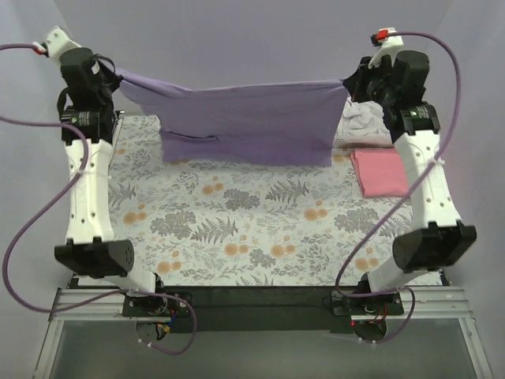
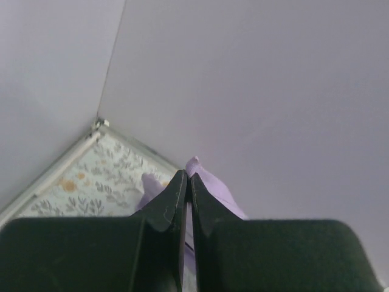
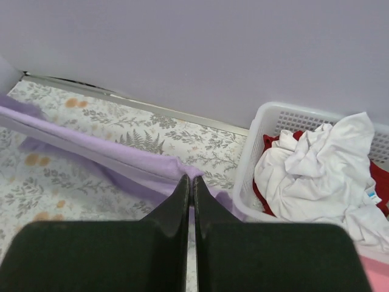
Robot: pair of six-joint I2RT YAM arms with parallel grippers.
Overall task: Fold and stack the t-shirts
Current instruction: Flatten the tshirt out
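The lavender-purple t-shirt [image 1: 245, 122] hangs stretched in the air between both arms, above the far half of the floral cloth. My left gripper [image 1: 118, 76] is shut on its left corner; in the left wrist view the purple cloth [image 2: 209, 179] pokes out past the shut gripper [image 2: 186, 177]. My right gripper [image 1: 347, 81] is shut on its right corner, and the shirt's edge [image 3: 91, 149] runs leftward from the gripper [image 3: 189, 180]. A folded pink t-shirt [image 1: 380, 171] lies at the right. White [image 3: 316, 167] and red [image 3: 380, 176] t-shirts lie crumpled in the basket.
A white plastic lattice basket [image 3: 267, 115] stands at the back right, also in the top view [image 1: 359, 138]. The floral-patterned cloth [image 1: 237, 229] covers the table. Walls close in the back and sides.
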